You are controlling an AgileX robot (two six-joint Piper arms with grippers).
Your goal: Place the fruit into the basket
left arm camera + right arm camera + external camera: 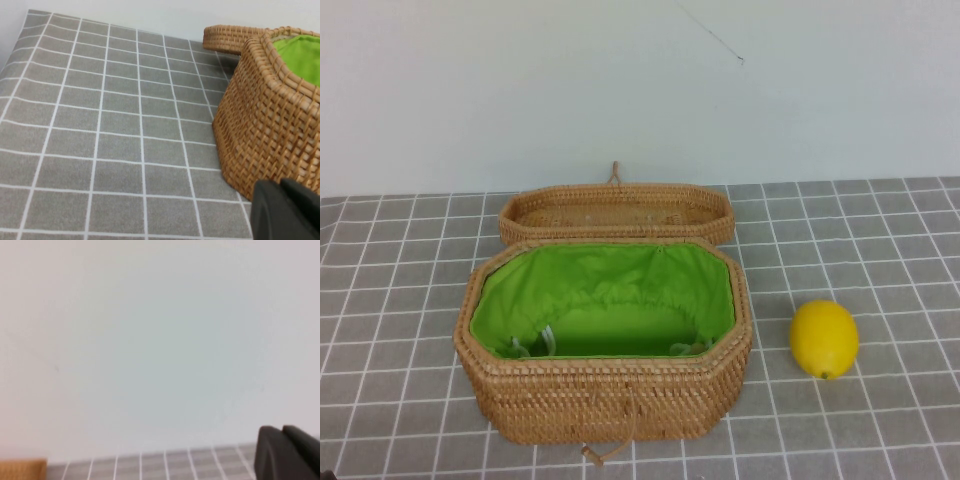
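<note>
Left gripper (285, 210) beside basket (270, 125); right gripper (287, 452) raised; lemon (824, 339) apart.

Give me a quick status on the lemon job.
Left gripper beside basket, right gripper facing the wall, neither holding anything. Lemon on table right of basket. Basket open, lid behind; path clear.

The left gripper (285, 210) and right gripper (287, 452) each show 2 dark, smooth, rounded black pieces.

text: none readable | labels: none on basket (610, 400), lid (616, 212) or lemon (824, 338) | numbers, brands, signs: none on the grey grid tablecloth (400, 300) or wall (620, 80)
</note>
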